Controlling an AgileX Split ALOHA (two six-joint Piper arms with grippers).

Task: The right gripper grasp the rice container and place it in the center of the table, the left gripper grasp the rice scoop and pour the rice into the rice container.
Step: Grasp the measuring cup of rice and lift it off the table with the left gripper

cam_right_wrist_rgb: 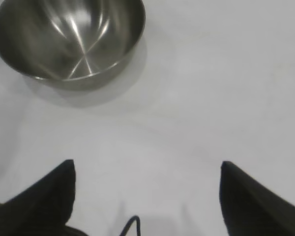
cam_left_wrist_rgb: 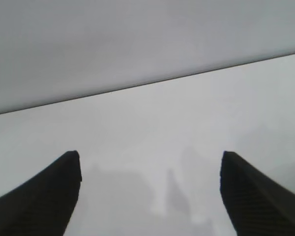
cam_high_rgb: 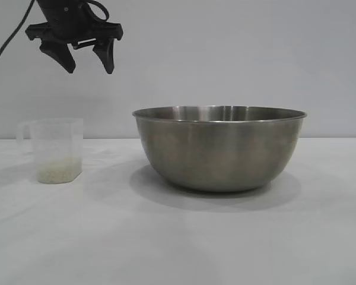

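Observation:
The steel rice container [cam_high_rgb: 219, 148] stands on the white table [cam_high_rgb: 178, 237], a little right of centre; it also shows empty in the right wrist view [cam_right_wrist_rgb: 69, 39]. The translucent rice scoop [cam_high_rgb: 56, 148] stands upright at the left, handle to the left, with a shallow layer of rice [cam_high_rgb: 58, 173] at its bottom. My left gripper [cam_high_rgb: 88, 62] hangs open and empty high above and a little right of the scoop; its wrist view [cam_left_wrist_rgb: 150, 162] shows only bare table. My right gripper [cam_right_wrist_rgb: 147, 169] is open and empty, apart from the container, and is out of the exterior view.
A plain grey wall stands behind the table. The table's far edge [cam_left_wrist_rgb: 147, 83] shows in the left wrist view. A black cable [cam_high_rgb: 9, 38] hangs from the left arm at the upper left.

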